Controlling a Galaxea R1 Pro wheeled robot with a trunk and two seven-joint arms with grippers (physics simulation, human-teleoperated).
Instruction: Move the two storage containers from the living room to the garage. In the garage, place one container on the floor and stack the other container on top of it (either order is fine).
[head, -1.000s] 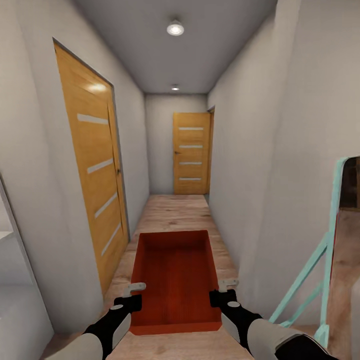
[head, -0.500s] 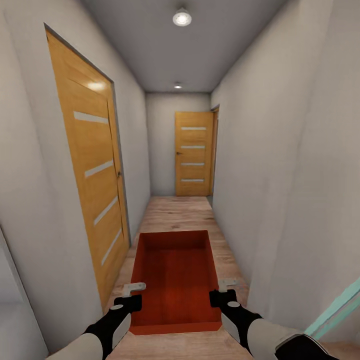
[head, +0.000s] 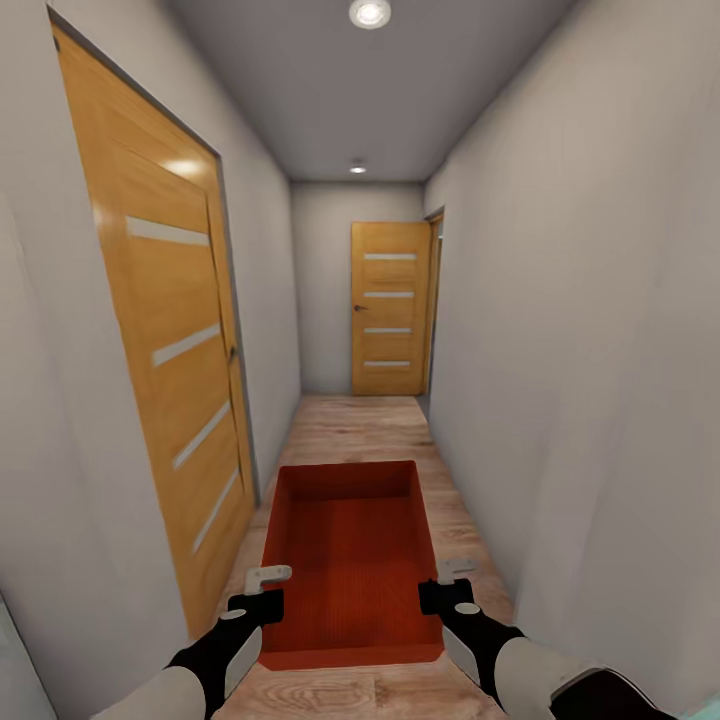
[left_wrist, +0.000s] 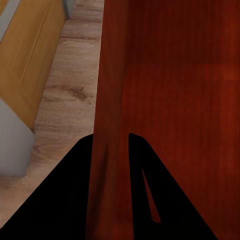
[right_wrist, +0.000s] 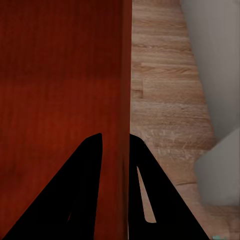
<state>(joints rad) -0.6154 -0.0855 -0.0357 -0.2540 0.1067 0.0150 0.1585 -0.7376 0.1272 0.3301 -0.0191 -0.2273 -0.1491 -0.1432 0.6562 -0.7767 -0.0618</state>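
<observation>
Container (head: 350, 550) side walls btwn jaws of L gripper (head: 268, 588) & R gripper (head: 449, 582)

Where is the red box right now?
In the head view the storage container is low in the middle, held between the left pincer and the right pincer, above the wood floor of a hallway.

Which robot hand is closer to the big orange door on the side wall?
Left. The left gripper grips the storage container's wall on the side door's side; the right gripper grips the opposite wall, with the container between.
</observation>
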